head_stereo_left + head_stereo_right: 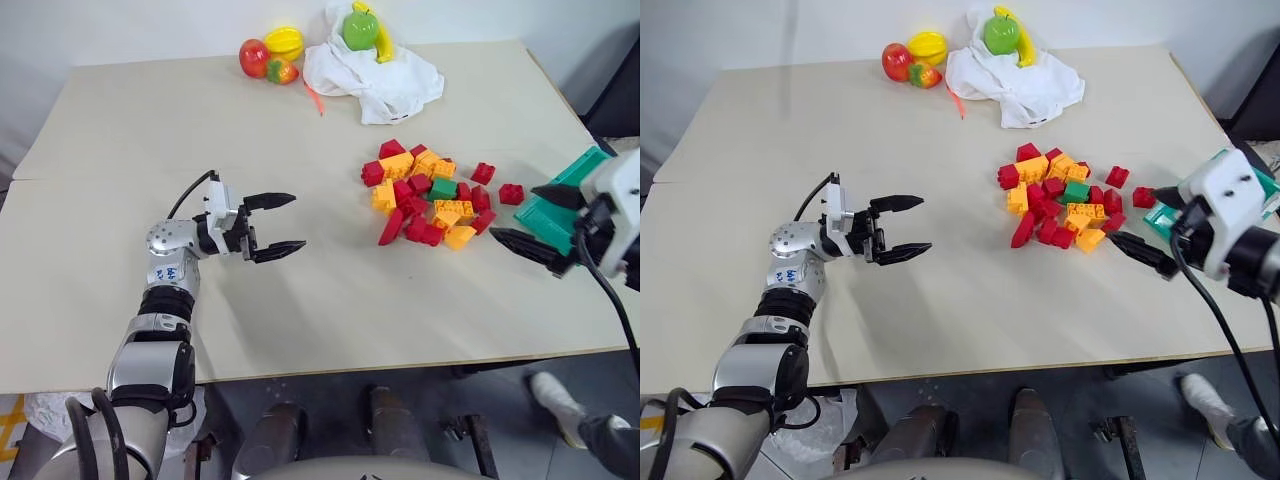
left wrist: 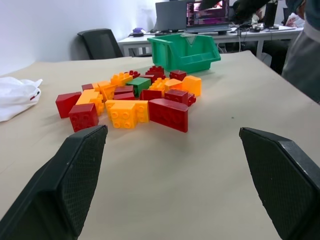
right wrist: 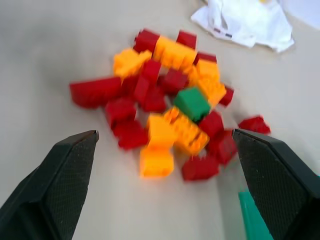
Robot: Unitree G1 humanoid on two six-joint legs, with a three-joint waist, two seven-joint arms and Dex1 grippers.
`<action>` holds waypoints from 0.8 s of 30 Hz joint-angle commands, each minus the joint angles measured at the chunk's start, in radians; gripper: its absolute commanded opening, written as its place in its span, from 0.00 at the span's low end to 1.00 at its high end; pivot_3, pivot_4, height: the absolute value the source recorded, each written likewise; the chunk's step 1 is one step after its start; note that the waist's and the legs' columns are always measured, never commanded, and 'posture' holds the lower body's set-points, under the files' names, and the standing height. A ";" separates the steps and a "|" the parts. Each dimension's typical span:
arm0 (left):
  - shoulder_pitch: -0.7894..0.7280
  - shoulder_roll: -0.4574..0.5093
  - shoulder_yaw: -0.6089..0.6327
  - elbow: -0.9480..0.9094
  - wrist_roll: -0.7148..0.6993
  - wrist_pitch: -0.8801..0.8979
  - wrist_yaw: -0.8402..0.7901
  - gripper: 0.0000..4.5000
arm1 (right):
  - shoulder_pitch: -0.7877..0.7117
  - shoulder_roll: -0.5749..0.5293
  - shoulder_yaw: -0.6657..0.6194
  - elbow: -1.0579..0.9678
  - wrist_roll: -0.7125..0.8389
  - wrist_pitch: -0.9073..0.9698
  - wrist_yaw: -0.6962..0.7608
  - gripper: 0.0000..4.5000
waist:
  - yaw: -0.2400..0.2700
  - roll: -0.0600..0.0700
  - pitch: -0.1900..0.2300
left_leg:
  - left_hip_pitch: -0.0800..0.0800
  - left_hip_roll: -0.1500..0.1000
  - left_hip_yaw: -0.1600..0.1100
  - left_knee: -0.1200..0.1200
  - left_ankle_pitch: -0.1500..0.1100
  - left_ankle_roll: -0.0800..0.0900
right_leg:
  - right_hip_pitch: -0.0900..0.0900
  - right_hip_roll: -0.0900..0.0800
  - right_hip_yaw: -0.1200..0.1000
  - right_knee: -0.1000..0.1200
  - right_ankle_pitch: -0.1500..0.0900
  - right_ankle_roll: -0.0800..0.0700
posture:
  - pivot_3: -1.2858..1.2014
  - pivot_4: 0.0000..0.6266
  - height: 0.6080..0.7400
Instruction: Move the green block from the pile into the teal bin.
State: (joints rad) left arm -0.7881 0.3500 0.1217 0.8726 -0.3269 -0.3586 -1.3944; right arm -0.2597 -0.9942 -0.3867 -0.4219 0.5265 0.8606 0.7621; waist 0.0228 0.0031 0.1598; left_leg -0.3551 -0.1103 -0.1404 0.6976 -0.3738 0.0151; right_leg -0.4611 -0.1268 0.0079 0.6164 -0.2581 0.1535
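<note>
Seemingly light, rigid and smooth-sided, the green block (image 1: 443, 188) sat hemmed in among the pile (image 1: 430, 196), best pinched across its flat sides by the right gripper (image 1: 545, 222), whose jaws stood apart.

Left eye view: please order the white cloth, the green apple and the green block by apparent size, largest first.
1. White cloth
2. Green apple
3. Green block

The apple lies farther from the camera than the block, yet looks bigger, so the order is safe.

Left end effector (image 1: 277, 223) and right end effector (image 1: 532, 217) both hover with fingers spread wide.
</note>
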 commanded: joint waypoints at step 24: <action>0.209 0.023 0.001 -0.359 -0.050 0.091 0.087 1.00 | -0.921 0.437 0.602 1.548 -0.563 -0.501 -0.044 0.99 | -0.051 0.000 0.000 | -0.002 -0.001 -0.001 -0.001 0.000 0.001 | -0.002 -0.001 -0.003 0.002 0.001 0.000 | 0.52 0.24 1.00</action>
State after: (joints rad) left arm -0.5862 0.3598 0.1106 0.5551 -0.3534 -0.2704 -1.3179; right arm -1.1719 -0.5569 0.2212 1.0766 -0.0039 0.3758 0.7274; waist -0.0282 0.0035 0.1599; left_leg -0.3567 -0.1114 -0.1411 0.6973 -0.3738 0.0161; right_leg -0.4626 -0.1281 0.0054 0.6189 -0.2573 0.1537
